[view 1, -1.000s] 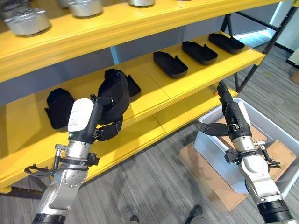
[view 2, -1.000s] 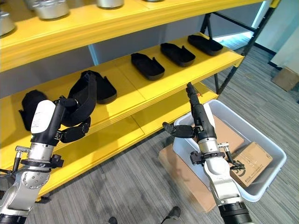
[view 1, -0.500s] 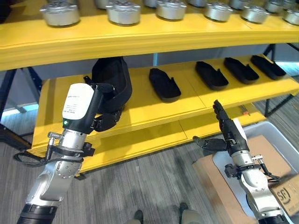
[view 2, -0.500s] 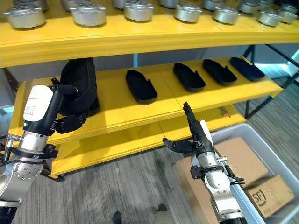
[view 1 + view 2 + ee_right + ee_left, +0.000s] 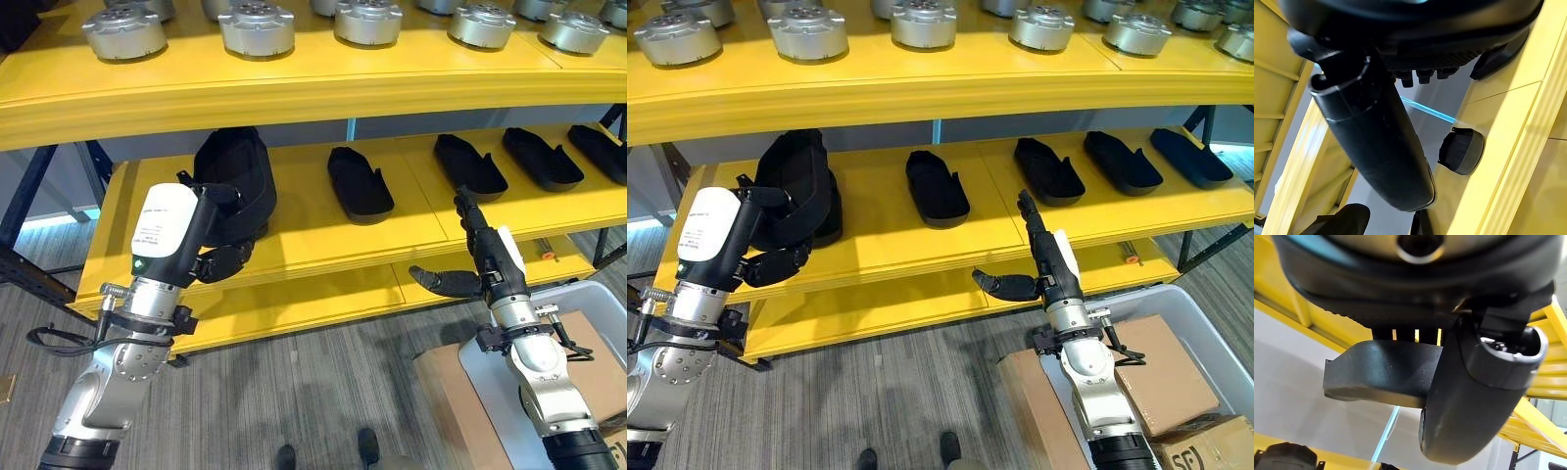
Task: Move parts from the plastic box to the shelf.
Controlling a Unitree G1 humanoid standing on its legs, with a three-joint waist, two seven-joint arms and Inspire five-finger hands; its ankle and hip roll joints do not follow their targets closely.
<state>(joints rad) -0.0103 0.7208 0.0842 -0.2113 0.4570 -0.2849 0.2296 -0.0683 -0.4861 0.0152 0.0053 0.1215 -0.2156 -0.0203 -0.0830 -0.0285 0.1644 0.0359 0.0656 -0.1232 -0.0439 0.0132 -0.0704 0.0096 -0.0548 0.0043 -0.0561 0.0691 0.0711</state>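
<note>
Part held level at the shelf's left end

Left hand [image 5: 223,262] curls round a black part [image 5: 235,181], long axis roughly level, over the middle shelf [image 5: 294,230] beside the row of parts. Right hand [image 5: 477,257], fingers straight and empty, hovers farther right, near the plastic box [image 5: 588,294].

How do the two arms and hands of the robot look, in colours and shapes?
Both arms are silver-grey metal tubes ending in dark hands. The left hand has a white rounded cover with a small green mark behind it; the right hand is slim and black, with a white side panel.
</note>
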